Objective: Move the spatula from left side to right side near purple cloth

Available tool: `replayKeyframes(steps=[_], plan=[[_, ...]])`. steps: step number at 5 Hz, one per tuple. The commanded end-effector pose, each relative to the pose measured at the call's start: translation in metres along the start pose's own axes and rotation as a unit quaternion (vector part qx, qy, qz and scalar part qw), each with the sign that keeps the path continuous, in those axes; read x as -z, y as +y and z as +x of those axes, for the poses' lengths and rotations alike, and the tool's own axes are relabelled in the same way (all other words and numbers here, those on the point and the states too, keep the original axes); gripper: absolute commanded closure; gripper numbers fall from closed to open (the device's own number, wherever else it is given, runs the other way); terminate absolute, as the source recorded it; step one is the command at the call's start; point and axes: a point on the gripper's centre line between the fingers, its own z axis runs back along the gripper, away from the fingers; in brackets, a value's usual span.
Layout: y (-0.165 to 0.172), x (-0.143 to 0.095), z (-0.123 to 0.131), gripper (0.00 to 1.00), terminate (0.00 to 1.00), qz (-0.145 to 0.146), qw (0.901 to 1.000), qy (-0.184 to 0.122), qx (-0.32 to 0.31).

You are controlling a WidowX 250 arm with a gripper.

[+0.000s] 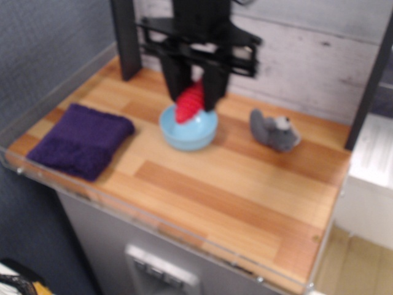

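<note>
Whitewashed planks back a wooden tabletop (245, 196) edged with a clear lip, and the whole view is smeared with blur. The gripper (193, 92) hangs high at the rear, its two dark fingers (175, 83) closed on the spatula (190, 102), whose ribbed red handle pokes down between and just below them. Directly beneath the fingers sits the blue bowl (189, 128); the purple cloth (81, 139) lies well off to one side of them, and a small grey plush toy (274, 130) rests on the other side.

The main risk looks like slippage. The fingers appear to pinch the handle partway along rather than at its end, so a fast swing could pivot or loosen the utensil and drop it, quite possibly into the bowl below. A low carry toward the cloth could also clip the bowl's rim with the hanging handle tip, knocking the bowl aside. Releasing too early would leave the utensil short of the cloth; releasing too late could set it on the towel rather than beside it.

Only the handle shows: bright red, thick, ringed with ridges, tilted slightly. The metal end is hidden behind the fingers, so its orientation cannot be told.
</note>
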Motion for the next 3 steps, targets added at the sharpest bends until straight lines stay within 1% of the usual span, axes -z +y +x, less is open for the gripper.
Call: replayKeyframes(steps=[1,2,3], plan=[[0.062,0.012,0.008,1.0,0.0,0.016,0.9978,0.009,-0.064],[0.086,0.027,0.013,1.0,0.0,0.024,0.9961,0.024,-0.082],[0.104,0.05,0.018,1.0,0.0,0.031,0.993,0.049,-0.103]])
